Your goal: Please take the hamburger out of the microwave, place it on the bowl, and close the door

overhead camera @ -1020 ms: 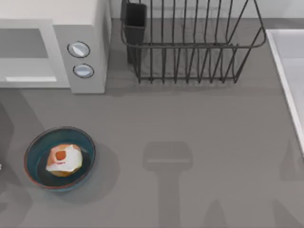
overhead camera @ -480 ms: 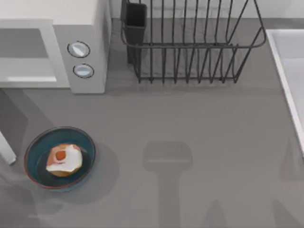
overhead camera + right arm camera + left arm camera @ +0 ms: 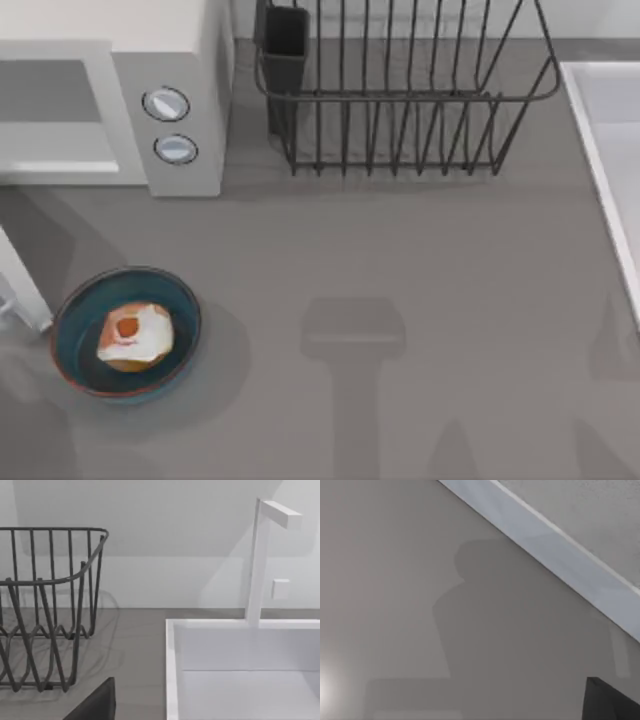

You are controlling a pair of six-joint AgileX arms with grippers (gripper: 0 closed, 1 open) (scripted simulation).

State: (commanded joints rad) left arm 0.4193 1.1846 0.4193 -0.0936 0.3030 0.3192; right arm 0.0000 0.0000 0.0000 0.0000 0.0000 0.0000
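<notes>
- The hamburger (image 3: 134, 337) sits in the bowl (image 3: 70, 312) at the table's left front; the remaining thing to handle is the door (image 3: 22, 282).
- The door is likely stiff and light, swinging on its hinge; push its flat face near the free edge.
- It is a white panel, edge-on, just left of the bowl; the microwave (image 3: 180, 90) is open.
- Whether either arm's fingers are spread, I cannot tell.

A dark wire dish rack (image 3: 400, 90) stands at the back of the grey bench (image 3: 420, 270), with a dark cup-like holder (image 3: 285, 45) hung on its left end. Right of the rack lies a white sink (image 3: 240, 670) with a tall white tap (image 3: 262, 555) behind the basin.
</notes>
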